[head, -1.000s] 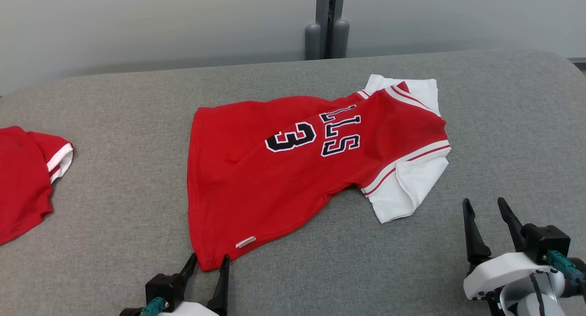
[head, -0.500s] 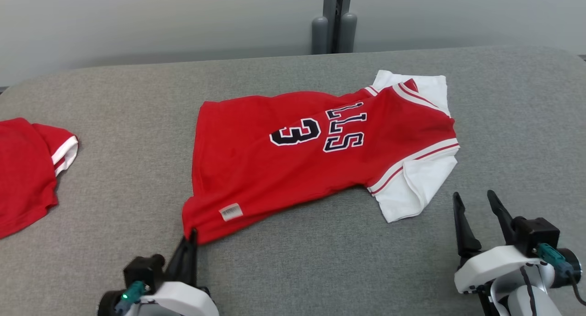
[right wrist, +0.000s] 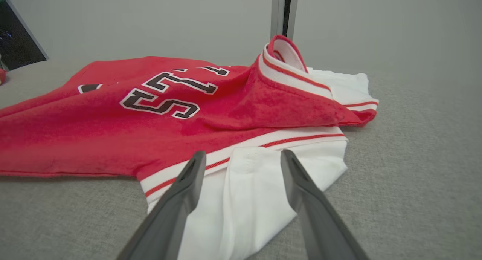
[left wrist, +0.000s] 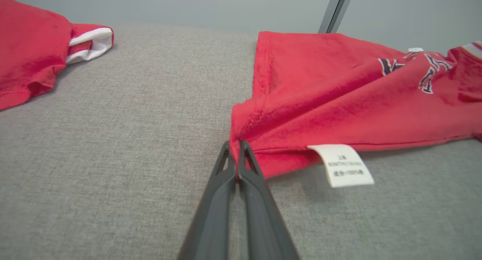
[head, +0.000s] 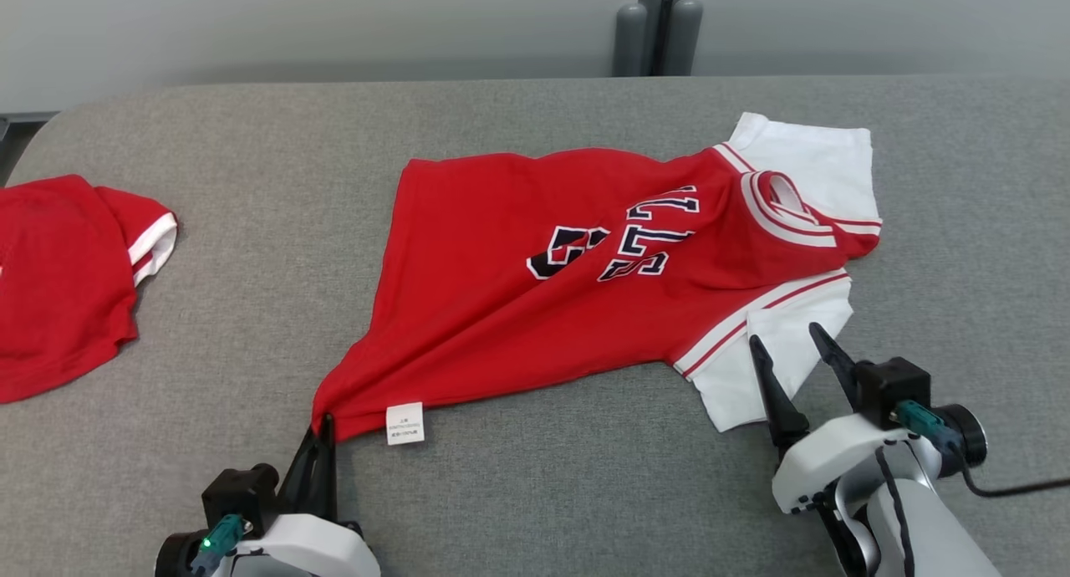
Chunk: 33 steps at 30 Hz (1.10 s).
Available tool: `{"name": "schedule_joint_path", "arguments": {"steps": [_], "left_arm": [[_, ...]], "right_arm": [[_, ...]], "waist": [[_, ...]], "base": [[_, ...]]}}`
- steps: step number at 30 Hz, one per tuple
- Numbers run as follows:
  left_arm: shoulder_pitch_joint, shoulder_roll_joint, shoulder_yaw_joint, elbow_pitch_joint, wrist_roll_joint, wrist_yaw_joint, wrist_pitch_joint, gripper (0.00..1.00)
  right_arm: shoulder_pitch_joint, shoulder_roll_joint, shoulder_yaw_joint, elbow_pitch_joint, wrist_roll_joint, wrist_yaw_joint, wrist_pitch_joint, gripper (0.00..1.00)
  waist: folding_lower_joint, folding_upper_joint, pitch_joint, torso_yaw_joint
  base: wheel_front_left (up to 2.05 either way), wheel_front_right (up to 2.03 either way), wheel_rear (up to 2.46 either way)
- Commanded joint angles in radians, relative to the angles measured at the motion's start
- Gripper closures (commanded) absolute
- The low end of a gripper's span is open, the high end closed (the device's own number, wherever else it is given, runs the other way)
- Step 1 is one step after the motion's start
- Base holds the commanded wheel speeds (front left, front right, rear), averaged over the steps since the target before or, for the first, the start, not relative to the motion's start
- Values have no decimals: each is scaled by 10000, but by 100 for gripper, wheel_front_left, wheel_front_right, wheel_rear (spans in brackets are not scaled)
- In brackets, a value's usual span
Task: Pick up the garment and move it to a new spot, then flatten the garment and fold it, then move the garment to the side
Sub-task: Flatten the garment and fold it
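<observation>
Pinching garment (head: 535,309) corner: left tool (head: 324,424)

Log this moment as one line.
left gripper: shut on red-and-white fabric jersey hem corner | right gripper: open by white sleeve

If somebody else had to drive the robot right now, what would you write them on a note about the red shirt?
Left gripper: shut on the near hem corner of the red jersey.
Right gripper: open over the near white sleeve, not gripping.
Jersey lies rumpled on the grey table; another red garment sits far left.
Done: one corner gripped. Left: lift, move, flatten, fold, set aside.
</observation>
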Motion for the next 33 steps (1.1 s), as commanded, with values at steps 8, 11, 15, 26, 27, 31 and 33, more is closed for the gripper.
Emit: {"name": "schedule_joint_path", "arguments": {"steps": [8,11,15,26,27,31,33], "left_arm": [[-402,48,-474,136,-229,20,-3,100],[-439,51,-480,164,-231,20,-3,100],[-456,49,-415,152,-178,28,-3,100],[-344,43,-78,-183,143,-124,-3,100],[-412,45,-12,-317,181,-151,-3,100],[-841,48,406,-1039,560,-314,-4,100],[-1094,75,674,-1406,806,-450,-3,100]], "right_arm": [[-1181,-68,-241,1781,-417,-3,-44,0],[-1428,-74,-334,2170,-498,-3,-44,18],[-1516,-77,-381,2177,-414,-3,-46,84],[-950,-71,-665,889,212,-3,-44,100],[-890,-76,-701,607,303,-3,-44,100],[-855,-71,-965,-771,671,-1,-44,100],[-945,-87,-1185,-1498,793,-3,-46,100]], "waist": [[0,-1,391,342],[0,-1,490,414],[0,-1,580,435],[0,-1,-20,13],[0,-1,-127,-41],[0,-1,-593,-266],[0,-1,-844,-389]], "base": [[0,0,0],[0,0,0],[0,0,0],[0,0,0],[0,0,0],[0,0,0],[0,0,0]]}}
